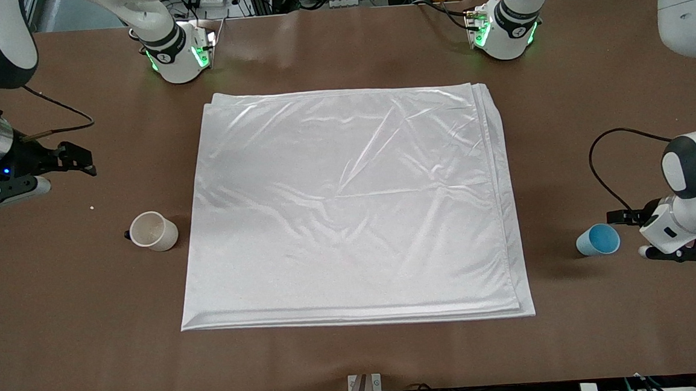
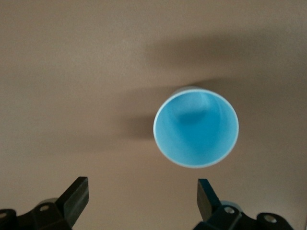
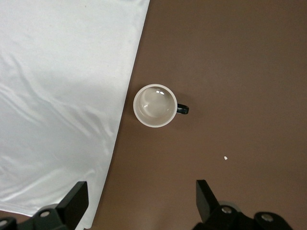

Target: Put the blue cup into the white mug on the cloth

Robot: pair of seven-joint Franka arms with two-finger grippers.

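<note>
The blue cup (image 1: pixel 597 240) stands upright on the bare brown table, off the cloth, toward the left arm's end. My left gripper (image 1: pixel 631 234) hangs open and empty just beside and above it; in the left wrist view (image 2: pixel 141 184) the cup (image 2: pixel 195 127) lies ahead of the spread fingers. The white mug (image 1: pixel 154 231) stands upright on the table, close beside the cloth's edge at the right arm's end, its dark handle pointing away from the cloth. My right gripper (image 1: pixel 83 160) is open and empty over the bare table near the mug (image 3: pixel 153 105). The cloth (image 1: pixel 349 207) lies flat mid-table.
The two arm bases (image 1: pixel 179 48) (image 1: pixel 504 29) stand along the table's edge farthest from the front camera. A small white crumb (image 1: pixel 92 207) lies near the mug. A black cable (image 1: pixel 609 161) loops by the left arm. A metal bracket (image 1: pixel 363 388) sits at the front edge.
</note>
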